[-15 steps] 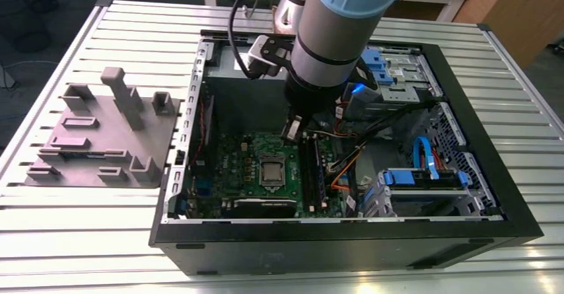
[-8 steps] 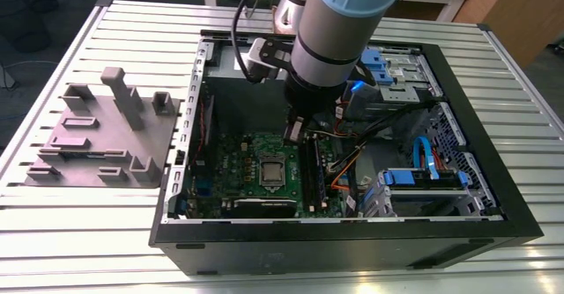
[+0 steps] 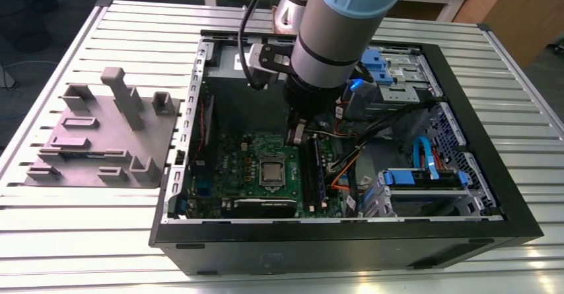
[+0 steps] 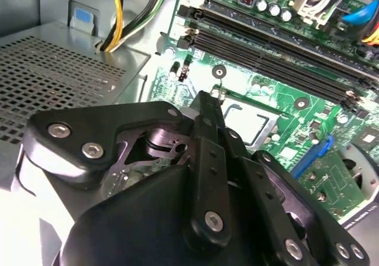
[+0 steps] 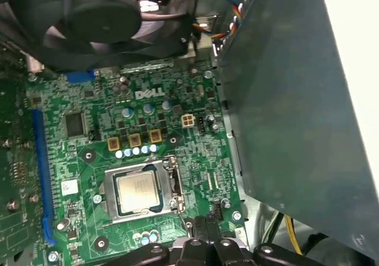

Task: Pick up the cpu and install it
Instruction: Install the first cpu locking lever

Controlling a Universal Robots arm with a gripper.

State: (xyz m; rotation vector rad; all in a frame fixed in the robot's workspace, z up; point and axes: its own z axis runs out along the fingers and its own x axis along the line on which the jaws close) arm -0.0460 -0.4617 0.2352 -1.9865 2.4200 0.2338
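cpu [image 5: 139, 192] seated in socket, tool [image 5: 204, 233] tips cropped

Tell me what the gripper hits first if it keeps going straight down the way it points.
Likely the green motherboard just beside the cpu in its socket, not the chip itself; the gripper sits off the socket's edge. Depth is unclear.
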